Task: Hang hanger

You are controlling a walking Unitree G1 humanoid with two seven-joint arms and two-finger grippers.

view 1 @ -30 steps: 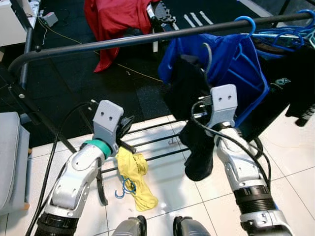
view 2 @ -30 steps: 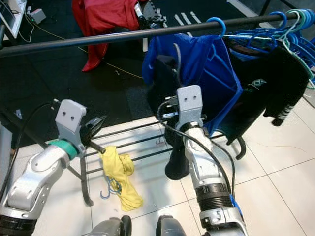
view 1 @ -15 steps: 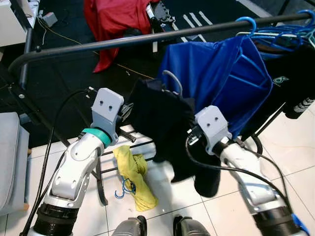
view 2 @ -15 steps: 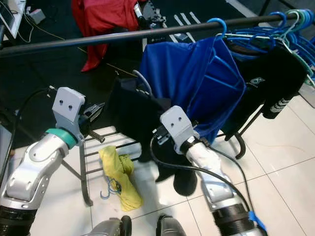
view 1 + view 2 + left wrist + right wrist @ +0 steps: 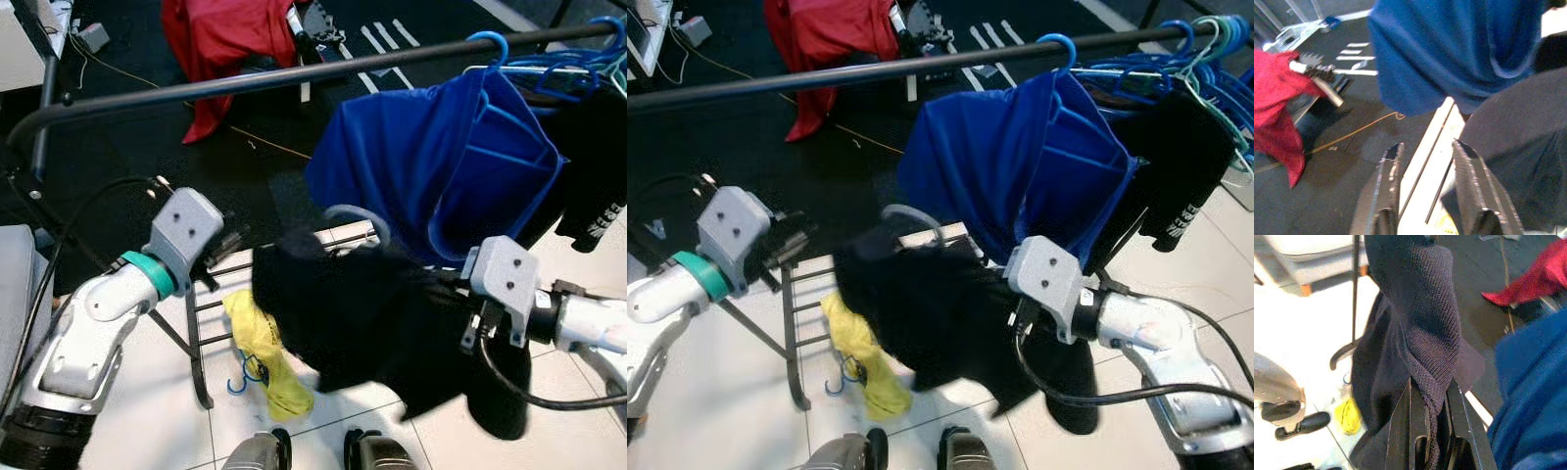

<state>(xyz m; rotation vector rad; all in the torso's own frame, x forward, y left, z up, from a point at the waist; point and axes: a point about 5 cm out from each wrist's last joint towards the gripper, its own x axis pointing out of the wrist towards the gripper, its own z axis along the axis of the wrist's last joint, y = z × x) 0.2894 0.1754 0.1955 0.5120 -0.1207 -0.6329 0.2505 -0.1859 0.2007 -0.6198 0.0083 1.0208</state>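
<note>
Turned leftward since a second ago, the right gripper (image 5: 1427,431) now holds the black knit garment (image 5: 362,313) out level below the rail (image 5: 294,76), its grey hanger hook (image 5: 358,217) pointing up. Its wrist view shows the fingers pinching the knit. The left gripper (image 5: 1430,196) hovers spread, empty.
</note>
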